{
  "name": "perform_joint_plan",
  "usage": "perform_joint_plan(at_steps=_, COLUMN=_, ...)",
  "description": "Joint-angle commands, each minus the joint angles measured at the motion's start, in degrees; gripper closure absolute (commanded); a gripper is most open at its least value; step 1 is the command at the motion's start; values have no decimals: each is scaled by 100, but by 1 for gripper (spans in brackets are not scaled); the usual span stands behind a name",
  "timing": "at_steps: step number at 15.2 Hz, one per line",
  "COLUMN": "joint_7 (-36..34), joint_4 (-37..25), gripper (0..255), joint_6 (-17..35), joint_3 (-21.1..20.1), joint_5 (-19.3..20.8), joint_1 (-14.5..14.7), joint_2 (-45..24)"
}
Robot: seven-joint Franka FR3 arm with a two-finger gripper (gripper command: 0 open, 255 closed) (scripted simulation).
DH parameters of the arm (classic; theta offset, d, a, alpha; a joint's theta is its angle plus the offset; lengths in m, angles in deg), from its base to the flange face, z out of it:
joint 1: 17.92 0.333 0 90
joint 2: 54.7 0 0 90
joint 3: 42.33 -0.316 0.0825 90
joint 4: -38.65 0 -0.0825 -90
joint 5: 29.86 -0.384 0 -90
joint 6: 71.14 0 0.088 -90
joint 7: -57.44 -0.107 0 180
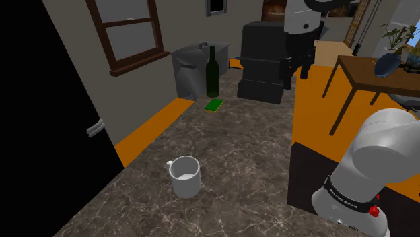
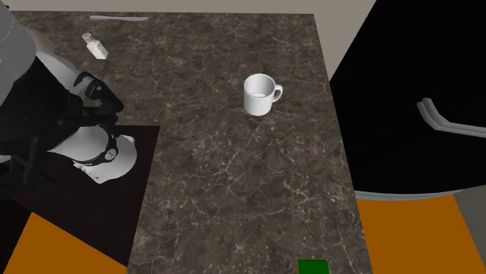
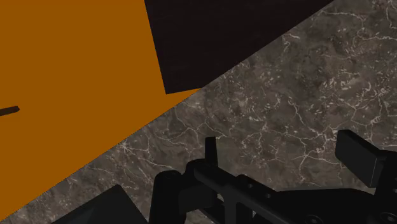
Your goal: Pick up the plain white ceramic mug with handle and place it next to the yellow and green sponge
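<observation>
In the shoulder view my gripper (image 1: 296, 71) hangs high over the far end of the counter (image 1: 256, 155), in front of a black appliance (image 1: 262, 60). It is well apart from the mug (image 1: 184, 176). The white mug stands upright near the counter's edge that borders the black area (image 1: 40, 134), with its handle turned toward that edge. The sponge (image 1: 214, 104) looks plain green here. It lies flat toward the counter's far end, just in front of a dark green bottle (image 1: 213, 71) that stands beside a grey sink (image 1: 190, 67).

The second exterior view looks down from above. The mug sits close to the counter's edge on that view's right, its handle pointing at that edge and its inside empty. The sponge lies along the same side of the counter, cut by the view's lower edge, well apart from the mug. My arm (image 2: 93, 148) is over the stand (image 2: 86, 210), at the opposite edge of the counter.

In the wrist view my fingers (image 3: 359, 156) stand apart with nothing between them. Beyond them are bare counter, its edge and an orange floor (image 3: 76, 76).
</observation>
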Motion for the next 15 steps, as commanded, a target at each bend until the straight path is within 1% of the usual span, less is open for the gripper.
perform_joint_plan(at_steps=1, joint_7=0, joint_4=0, gripper=0, joint_6=0, joint_3=0, joint_5=0, joint_1=0, joint_2=0)
perform_joint_plan(at_steps=8, joint_7=-855, joint_4=502, gripper=0, joint_6=945, joint_3=-664, joint_5=-696, joint_1=324, joint_2=-328)
perform_joint_plan(at_steps=15, joint_7=-1660, joint_4=650, gripper=0, joint_6=2030, joint_3=-1366, joint_5=-1267, joint_1=627, joint_2=-1076)
